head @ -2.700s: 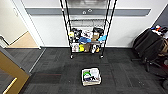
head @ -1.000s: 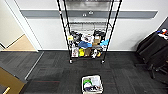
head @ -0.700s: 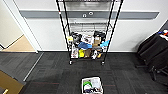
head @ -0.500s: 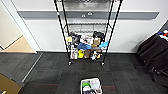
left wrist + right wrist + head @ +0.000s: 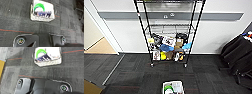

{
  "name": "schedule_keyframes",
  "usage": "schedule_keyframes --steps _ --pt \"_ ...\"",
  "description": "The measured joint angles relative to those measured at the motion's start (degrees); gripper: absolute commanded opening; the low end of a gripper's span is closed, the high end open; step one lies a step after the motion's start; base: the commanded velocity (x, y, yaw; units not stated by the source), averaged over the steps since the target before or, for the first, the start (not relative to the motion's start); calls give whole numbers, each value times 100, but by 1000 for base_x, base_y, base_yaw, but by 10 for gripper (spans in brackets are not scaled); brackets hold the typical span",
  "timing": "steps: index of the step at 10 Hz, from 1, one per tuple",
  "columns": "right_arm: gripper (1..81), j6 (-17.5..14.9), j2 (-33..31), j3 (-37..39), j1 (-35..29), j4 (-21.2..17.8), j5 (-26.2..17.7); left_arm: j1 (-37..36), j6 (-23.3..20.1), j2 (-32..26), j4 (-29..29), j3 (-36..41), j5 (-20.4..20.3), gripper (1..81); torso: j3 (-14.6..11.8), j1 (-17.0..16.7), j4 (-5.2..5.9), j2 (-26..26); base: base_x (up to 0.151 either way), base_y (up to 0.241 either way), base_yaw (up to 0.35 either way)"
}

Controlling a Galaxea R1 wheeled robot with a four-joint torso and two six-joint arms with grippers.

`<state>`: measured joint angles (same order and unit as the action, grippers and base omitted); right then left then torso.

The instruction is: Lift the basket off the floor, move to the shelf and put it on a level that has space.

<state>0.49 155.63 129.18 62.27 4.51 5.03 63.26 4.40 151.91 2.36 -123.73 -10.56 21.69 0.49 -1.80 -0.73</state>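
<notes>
The basket (image 5: pixel 173 88) stands on the floor (image 5: pixel 134 72), dark grey carpet, at the lower middle of the head view. It is cream and woven, and holds a green ring and a dark blue packet. Both wrist views look down on the basket (image 5: pixel 42 12) (image 5: pixel 48 57), which sits on the carpet a short way beyond the robot's dark plate, untouched. The shelf (image 5: pixel 169 37), a tall black wire rack on casters, stands straight ahead against the wall. Its level (image 5: pixel 170 29), second from the top, looks bare, while the lower tiers are crowded with items.
Black bags and a chair (image 5: pixel 239 55) stand at the right by the wall. A doorway with tan wood flooring (image 5: pixel 99 46) opens at the left. A tan wooden panel (image 5: pixel 90 87) pokes in at the lower left corner. Open carpet lies between basket and rack.
The whole head view has shifted: the camera has come closer to the rack, so the basket now sits lower in the picture. The basket itself stays on the carpet.
</notes>
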Motion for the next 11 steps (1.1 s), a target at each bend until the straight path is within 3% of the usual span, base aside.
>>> schedule_keyframes --steps 11 --pt "811 2 0 30 -1 0 -2 11 2 7 0 4 -11 811 0 2 0 0 75 0 0"
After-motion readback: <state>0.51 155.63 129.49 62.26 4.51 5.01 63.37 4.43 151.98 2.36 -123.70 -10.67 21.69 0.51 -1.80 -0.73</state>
